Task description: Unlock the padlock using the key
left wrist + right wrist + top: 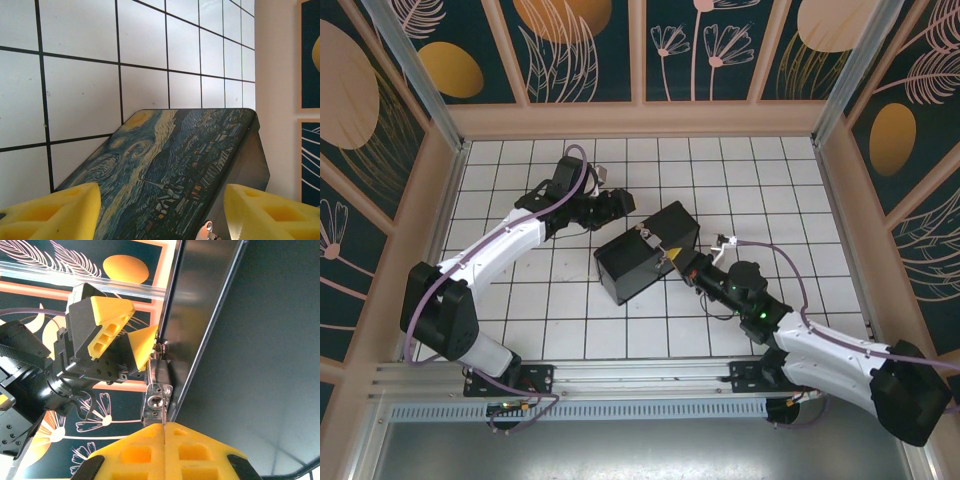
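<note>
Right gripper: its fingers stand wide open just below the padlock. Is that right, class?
No. The fingers of the right gripper are shut together, not wide open, just below the padlock. The right wrist view shows it.

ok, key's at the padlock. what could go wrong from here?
1. The right fingers, shut, pinch the key by a thin sliver; a twist could make it slip or bend.
2. The padlock hangs at the edge of the box, and the left fingers look open beside it rather than clamped on it, so it may swing with the key instead of unlocking.
</note>
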Tool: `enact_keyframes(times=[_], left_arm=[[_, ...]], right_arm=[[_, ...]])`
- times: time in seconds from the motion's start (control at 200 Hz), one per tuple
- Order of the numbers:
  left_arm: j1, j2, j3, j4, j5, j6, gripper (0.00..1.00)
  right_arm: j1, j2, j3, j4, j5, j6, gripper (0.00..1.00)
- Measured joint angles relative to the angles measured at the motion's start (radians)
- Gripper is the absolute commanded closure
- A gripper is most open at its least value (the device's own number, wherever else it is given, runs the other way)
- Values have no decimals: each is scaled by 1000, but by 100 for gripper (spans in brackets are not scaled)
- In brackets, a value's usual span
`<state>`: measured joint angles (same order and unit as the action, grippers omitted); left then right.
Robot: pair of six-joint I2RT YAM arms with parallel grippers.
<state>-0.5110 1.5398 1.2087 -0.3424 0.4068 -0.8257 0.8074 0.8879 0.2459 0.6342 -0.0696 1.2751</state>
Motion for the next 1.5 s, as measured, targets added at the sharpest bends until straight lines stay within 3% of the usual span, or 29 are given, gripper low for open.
enact_keyframes(times=[1.501], left_arm=[[-58,0,31,-84,-42,32,35]], right_arm=[[21,19,-32,92,46,14,100]])
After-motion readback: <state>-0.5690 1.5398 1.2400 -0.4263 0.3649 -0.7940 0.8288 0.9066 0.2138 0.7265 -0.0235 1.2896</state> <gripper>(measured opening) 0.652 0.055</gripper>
